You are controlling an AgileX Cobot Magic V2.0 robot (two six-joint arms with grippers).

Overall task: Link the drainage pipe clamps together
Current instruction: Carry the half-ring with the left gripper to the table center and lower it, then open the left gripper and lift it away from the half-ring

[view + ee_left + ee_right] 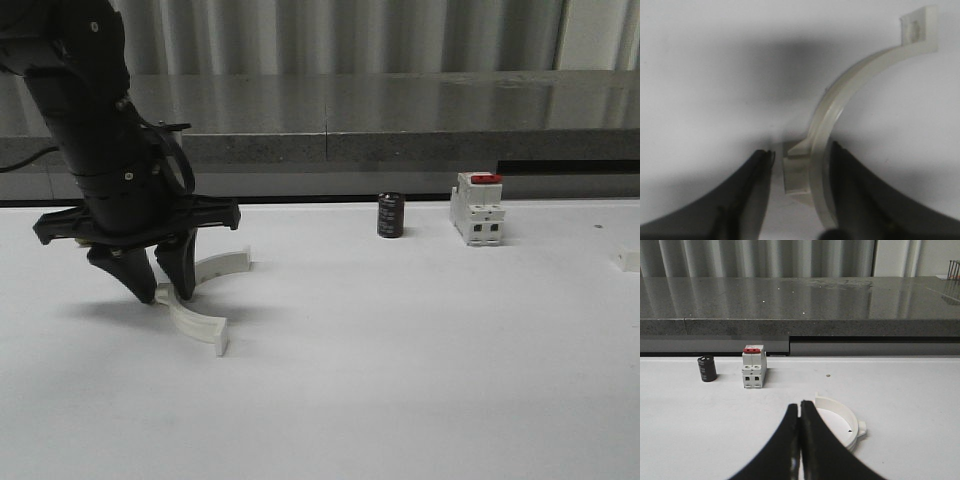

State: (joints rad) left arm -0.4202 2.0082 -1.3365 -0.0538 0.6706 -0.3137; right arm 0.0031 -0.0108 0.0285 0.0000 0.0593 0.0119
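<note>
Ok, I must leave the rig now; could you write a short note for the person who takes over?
Left gripper: open, down at the table, fingers either side of the middle of a clamp half.
Right gripper: shut, holding nothing.
Clamps: one half-ring clamp lies on the table at the left gripper, the other well apart from it, in front of the right gripper.
Done: no closed ring yet.
Left: grasp, align end tabs, connect.

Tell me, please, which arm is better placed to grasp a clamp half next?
Left. The left gripper is down at the table, open, with a finger on either side of a clamp half. The right gripper is shut.
</note>
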